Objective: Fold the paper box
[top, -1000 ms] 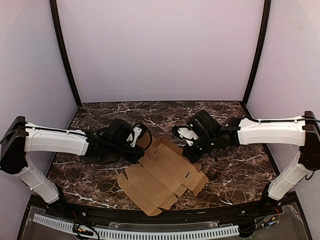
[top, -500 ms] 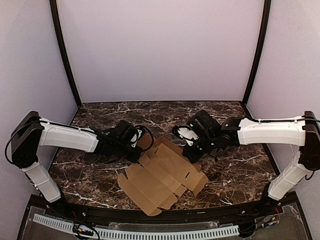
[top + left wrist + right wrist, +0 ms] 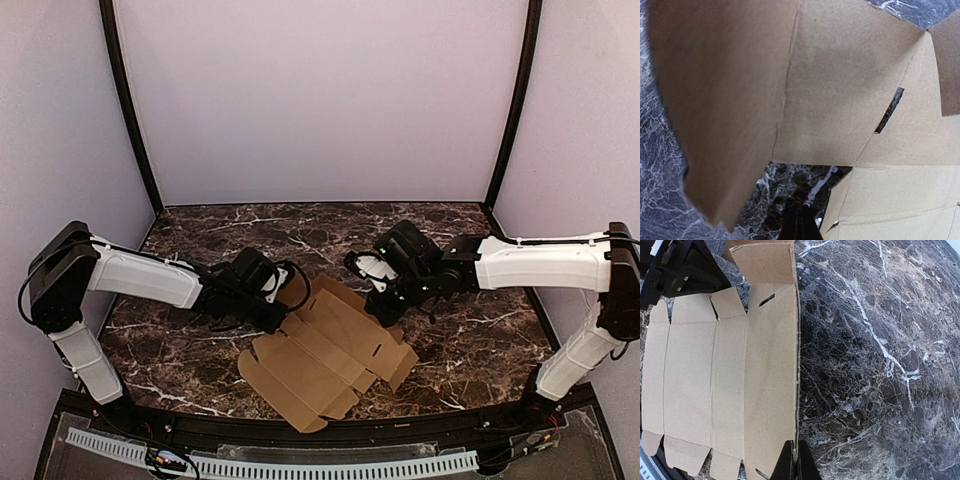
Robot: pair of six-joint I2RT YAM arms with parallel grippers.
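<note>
The paper box (image 3: 330,355) is a flat brown die-cut cardboard sheet with tabs and slots, lying on the marble table. My left gripper (image 3: 283,318) is at the sheet's far left corner. In the left wrist view its fingers (image 3: 801,222) are shut over bare marble, holding nothing I can see, and a flap of the sheet (image 3: 730,100) stands raised in front of them. My right gripper (image 3: 383,312) is at the sheet's far right edge. In the right wrist view it (image 3: 795,460) is shut on the sheet's long edge (image 3: 770,390).
The dark marble table (image 3: 470,340) is enclosed by pale walls and black corner posts (image 3: 130,110). A white perforated rail (image 3: 300,465) runs along the near edge. The left arm's black wrist (image 3: 680,270) shows beyond the sheet in the right wrist view.
My left arm has moved down at the sheet's far left corner, and the flap there has tipped up. The sheet shifted slightly. The right arm has held still.
</note>
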